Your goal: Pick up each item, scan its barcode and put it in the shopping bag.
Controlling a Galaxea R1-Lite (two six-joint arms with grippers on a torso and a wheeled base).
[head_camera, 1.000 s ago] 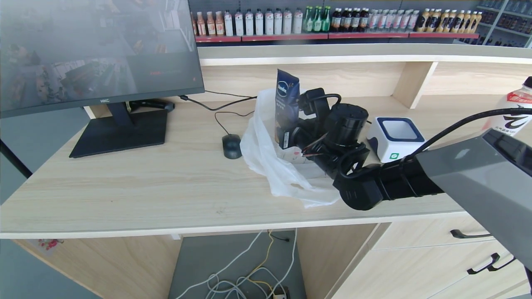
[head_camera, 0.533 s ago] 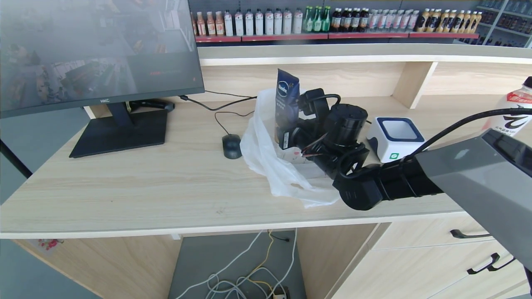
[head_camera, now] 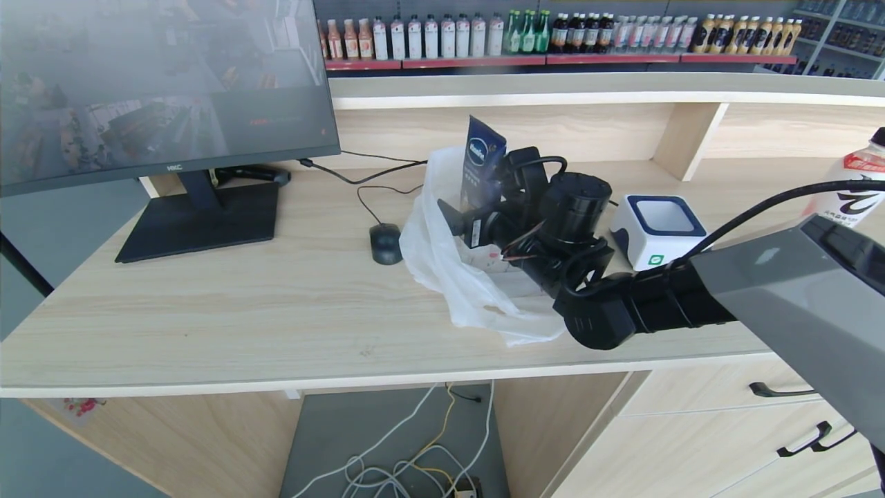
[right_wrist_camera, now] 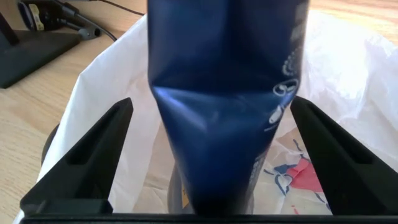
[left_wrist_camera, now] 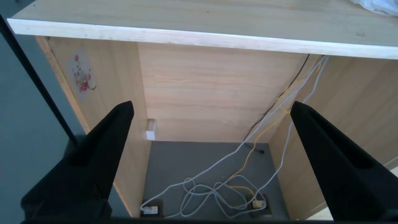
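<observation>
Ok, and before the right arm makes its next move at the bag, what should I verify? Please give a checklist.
1. Right gripper free of the blue pouch: ok; its jaws stand clear of both sides.
2. Pouch in the shopping bag: ok; lower end inside the mouth, top sticking out, tilted.
3. Pouch resting on the bag's bottom: cannot tell; hidden.
4. Barcode read at the scanner: cannot tell.
5. Left gripper out of the way: ok; open, in front of the counter.
6. All items bagged: not ok; a bottle stands on the counter.

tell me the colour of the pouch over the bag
Dark blue pouch with white print; right wrist view shows it best.
</observation>
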